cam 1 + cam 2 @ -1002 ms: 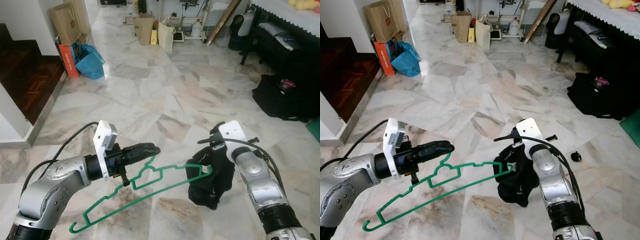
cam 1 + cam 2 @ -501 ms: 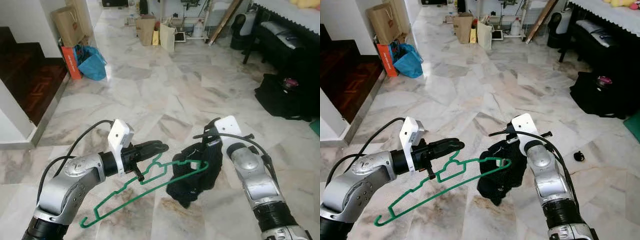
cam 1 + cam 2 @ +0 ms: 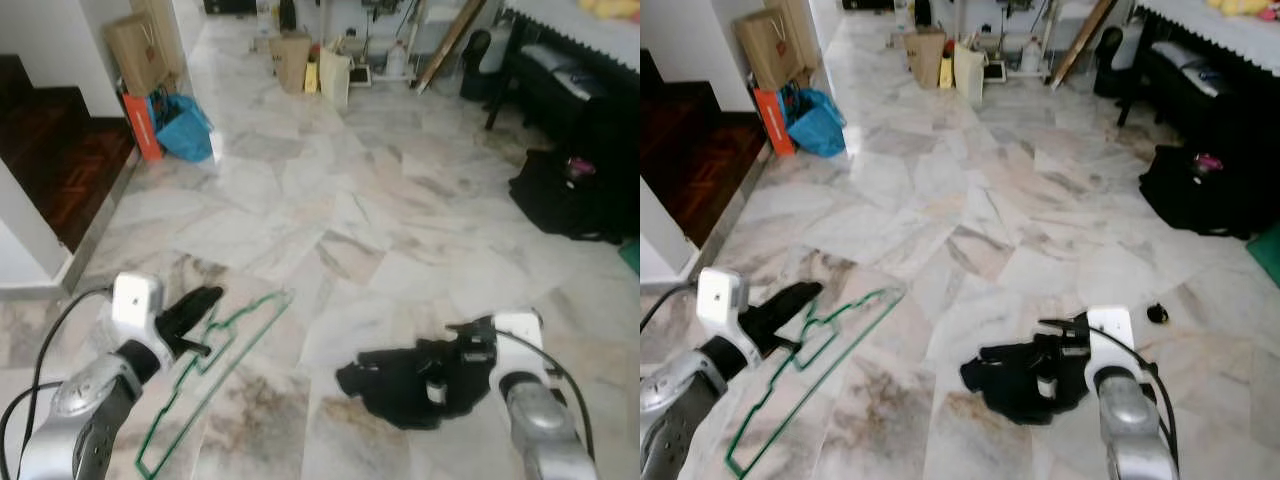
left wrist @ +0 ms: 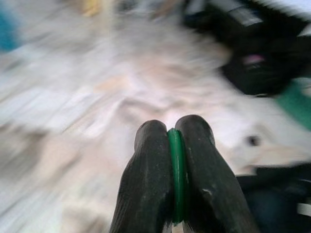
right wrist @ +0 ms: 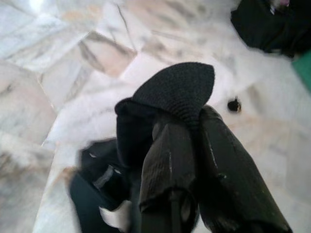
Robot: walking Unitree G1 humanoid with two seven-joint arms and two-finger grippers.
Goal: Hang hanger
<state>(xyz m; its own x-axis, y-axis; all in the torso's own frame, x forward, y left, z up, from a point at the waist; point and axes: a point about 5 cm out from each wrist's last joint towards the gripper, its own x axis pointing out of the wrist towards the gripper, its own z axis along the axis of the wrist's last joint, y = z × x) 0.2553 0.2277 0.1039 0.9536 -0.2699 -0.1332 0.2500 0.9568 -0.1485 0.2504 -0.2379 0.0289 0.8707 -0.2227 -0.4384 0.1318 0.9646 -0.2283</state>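
Observation:
A thin green wire hanger hangs low at the left, pointing down toward the floor. My left gripper is shut on its upper part; in the left wrist view the green wire sits pinched between the two black fingers. A crumpled black garment hangs low at the right, close above the marble floor. My right gripper is shut on it, and in the right wrist view the black cloth bulges over the fingertips. Hanger and garment are apart.
Marble floor stretches ahead. A dark wooden stair and white wall are on the left, with a blue bag and orange box beside them. Paper bags stand far back. Black bags and furniture line the right. A small black object lies on the floor.
Both arms have dropped and moved apart. The hanger's end has come away from the garment and swung left and forward; the garment now hangs lower at the right.

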